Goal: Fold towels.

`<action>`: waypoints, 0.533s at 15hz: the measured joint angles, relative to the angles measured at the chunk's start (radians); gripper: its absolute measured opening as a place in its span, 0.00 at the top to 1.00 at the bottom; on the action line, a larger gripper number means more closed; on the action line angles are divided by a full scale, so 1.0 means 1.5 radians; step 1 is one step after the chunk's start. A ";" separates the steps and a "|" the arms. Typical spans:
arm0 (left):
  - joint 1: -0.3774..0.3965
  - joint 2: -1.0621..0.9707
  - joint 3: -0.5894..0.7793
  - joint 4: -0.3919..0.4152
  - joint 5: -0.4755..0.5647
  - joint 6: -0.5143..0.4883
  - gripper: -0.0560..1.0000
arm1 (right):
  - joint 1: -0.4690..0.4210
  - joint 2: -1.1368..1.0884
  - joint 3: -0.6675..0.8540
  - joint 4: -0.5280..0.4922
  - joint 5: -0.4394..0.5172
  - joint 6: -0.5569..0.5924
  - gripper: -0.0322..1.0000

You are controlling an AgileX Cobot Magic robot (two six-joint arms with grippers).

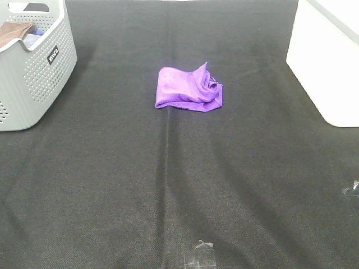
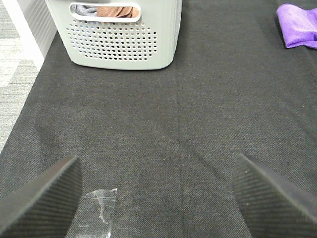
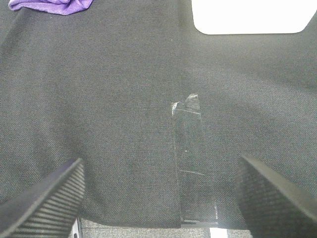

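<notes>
A purple towel lies crumpled and loosely bunched on the black cloth, a little behind the table's middle. It shows at the edge of the left wrist view and of the right wrist view. Neither arm shows in the exterior high view. My left gripper is open and empty over bare cloth, far from the towel. My right gripper is open and empty near the table's front edge, also far from the towel.
A grey perforated basket with brown and grey cloth inside stands at the back left, also in the left wrist view. A white bin stands at the back right. Clear tape strips stick near the front edge.
</notes>
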 joint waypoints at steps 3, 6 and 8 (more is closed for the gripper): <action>0.000 0.000 0.000 0.000 0.000 0.000 0.22 | 0.000 0.000 0.000 0.000 0.000 0.000 0.18; 0.000 0.000 0.000 0.000 0.000 0.000 0.22 | 0.000 0.000 0.000 0.000 0.000 0.000 0.18; 0.000 0.000 0.000 0.000 0.000 0.000 0.22 | 0.000 0.000 0.000 0.000 0.000 0.000 0.18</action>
